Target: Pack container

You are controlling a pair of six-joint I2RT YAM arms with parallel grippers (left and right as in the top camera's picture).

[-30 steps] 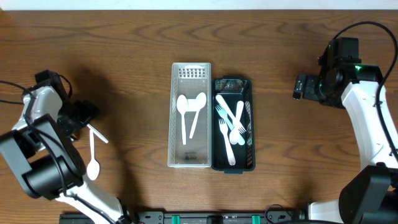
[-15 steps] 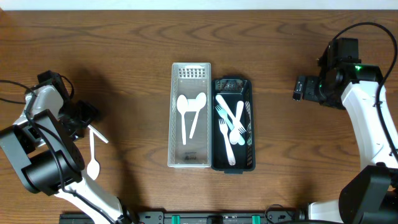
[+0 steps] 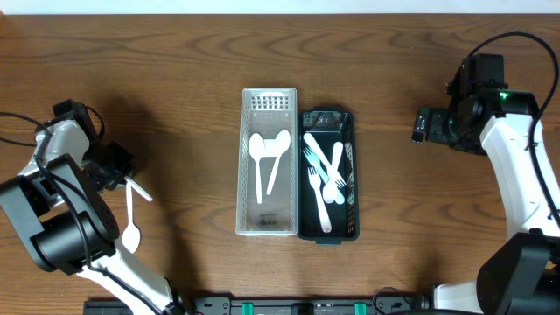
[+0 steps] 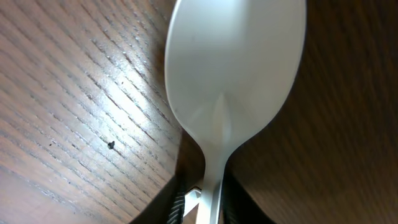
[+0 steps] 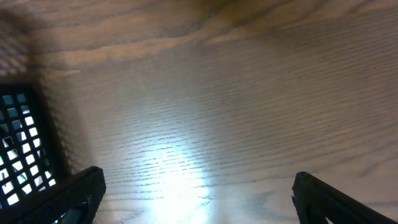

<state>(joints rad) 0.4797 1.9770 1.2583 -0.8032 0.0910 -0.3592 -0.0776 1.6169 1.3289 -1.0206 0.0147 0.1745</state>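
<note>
- Overhead view: the left pincer [image 3: 118,166] is placed near the left edge of the counter [image 3: 175,70] and is closed on the handle of a white spoon [image 3: 130,214], well apart from both trays.
- Left wrist view: the spoon [image 4: 233,74] is seen clamped by its handle; whether its bowl is lifted off the wood cannot be told.
- 2 spoons [image 3: 267,157] are already laid in the white tray [image 3: 242,166] at the counter's middle, and several forks [image 3: 319,175] in the black tray [image 3: 355,175] touching it.
- The right pincer [image 3: 422,123] is held open and empty near the right edge.
- Packing is judged nearly done: the gripped spoon is left, to be carried to the white tray, and another white utensil beside it.
</note>
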